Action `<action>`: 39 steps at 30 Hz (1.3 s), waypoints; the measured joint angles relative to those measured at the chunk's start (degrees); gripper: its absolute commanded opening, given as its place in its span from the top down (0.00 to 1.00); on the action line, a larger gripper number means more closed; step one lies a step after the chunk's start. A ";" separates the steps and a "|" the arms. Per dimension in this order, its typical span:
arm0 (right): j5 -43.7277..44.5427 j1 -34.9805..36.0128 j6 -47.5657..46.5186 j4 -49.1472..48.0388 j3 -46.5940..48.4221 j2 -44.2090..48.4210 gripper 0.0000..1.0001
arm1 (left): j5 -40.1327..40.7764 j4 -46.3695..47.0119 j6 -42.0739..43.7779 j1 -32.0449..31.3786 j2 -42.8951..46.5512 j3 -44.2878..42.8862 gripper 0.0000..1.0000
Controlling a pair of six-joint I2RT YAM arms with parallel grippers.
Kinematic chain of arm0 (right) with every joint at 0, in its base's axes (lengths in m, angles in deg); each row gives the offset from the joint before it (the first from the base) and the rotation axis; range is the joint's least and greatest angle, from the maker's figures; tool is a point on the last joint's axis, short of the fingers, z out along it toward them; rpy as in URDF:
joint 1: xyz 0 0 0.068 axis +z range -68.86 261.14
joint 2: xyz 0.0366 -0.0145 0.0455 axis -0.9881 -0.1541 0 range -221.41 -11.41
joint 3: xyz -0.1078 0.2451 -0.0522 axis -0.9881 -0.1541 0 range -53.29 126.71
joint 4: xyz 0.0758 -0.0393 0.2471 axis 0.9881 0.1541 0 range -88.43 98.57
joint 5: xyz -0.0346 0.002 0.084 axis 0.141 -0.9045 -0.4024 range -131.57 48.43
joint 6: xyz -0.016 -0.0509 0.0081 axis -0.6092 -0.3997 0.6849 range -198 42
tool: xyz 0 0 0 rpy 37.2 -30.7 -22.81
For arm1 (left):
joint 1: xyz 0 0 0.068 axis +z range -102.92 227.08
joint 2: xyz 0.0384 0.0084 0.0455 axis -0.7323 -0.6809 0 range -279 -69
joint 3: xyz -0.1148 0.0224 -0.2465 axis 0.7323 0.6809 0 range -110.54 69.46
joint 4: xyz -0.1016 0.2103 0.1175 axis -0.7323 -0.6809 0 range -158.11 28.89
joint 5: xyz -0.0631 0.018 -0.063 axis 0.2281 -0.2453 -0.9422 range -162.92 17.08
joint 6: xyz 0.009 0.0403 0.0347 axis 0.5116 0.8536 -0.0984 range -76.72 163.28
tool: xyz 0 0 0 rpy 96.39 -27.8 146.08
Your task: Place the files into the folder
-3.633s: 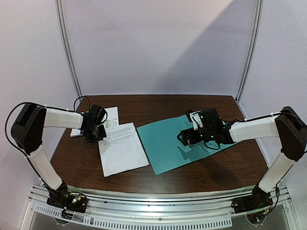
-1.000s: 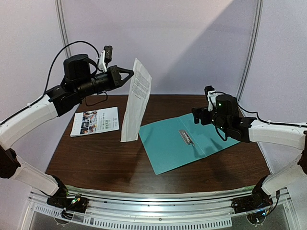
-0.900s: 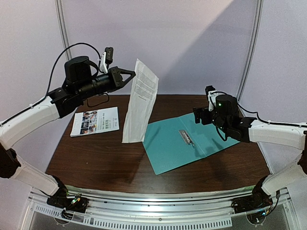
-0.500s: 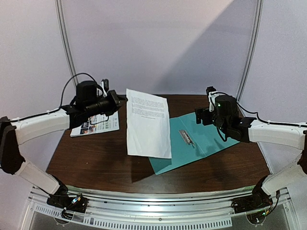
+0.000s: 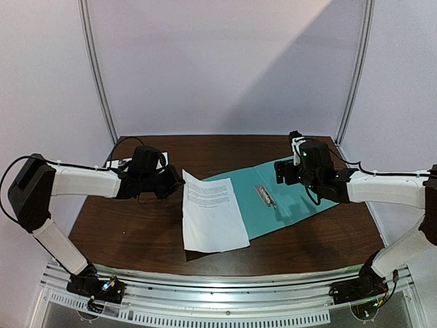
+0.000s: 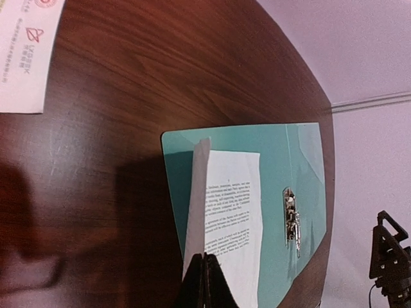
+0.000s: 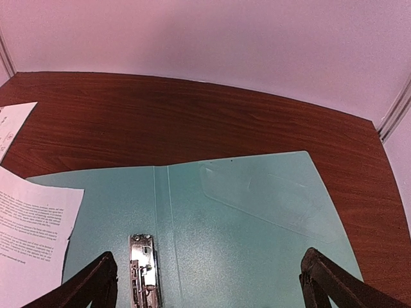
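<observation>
The teal folder (image 5: 300, 195) lies open on the table, its metal clip (image 5: 265, 196) showing near the spine. The white text sheet (image 5: 213, 213) lies tilted, its far part on the folder's left half, its near part over the table. My left gripper (image 5: 177, 183) is shut on the sheet's left edge; the left wrist view shows the fingers (image 6: 207, 285) pinching the paper (image 6: 234, 205). My right gripper (image 5: 282, 172) hovers open and empty over the folder (image 7: 257, 212), near the clip (image 7: 142, 273). The colourful sheet (image 5: 123, 162) is mostly hidden behind my left arm.
A corner of the other sheet (image 6: 22, 61) lies on the dark wooden table (image 5: 123, 225) at the far left and also shows in the right wrist view (image 7: 13, 122). A clear pocket (image 7: 270, 199) sits on the folder's right flap. Walls enclose the back and sides.
My left arm has swung down and lowered the text sheet from hanging upright in the air to lying partly on the folder's left half. The right arm has barely moved.
</observation>
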 measured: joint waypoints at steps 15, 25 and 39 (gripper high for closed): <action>-1.22 0.00 0.85 0.44 0.00 -0.96 0.01 | 7.52 4.46 -6.91 -3.72 -4.02 0.00 1.00; -1.33 0.00 0.83 0.46 0.00 -1.03 0.01 | 9.46 9.49 -12.90 -4.48 -9.05 -0.55 1.00; -2.36 -0.04 0.90 0.48 -0.66 -2.67 0.01 | 12.63 18.38 -21.64 -5.11 -14.73 -3.02 1.00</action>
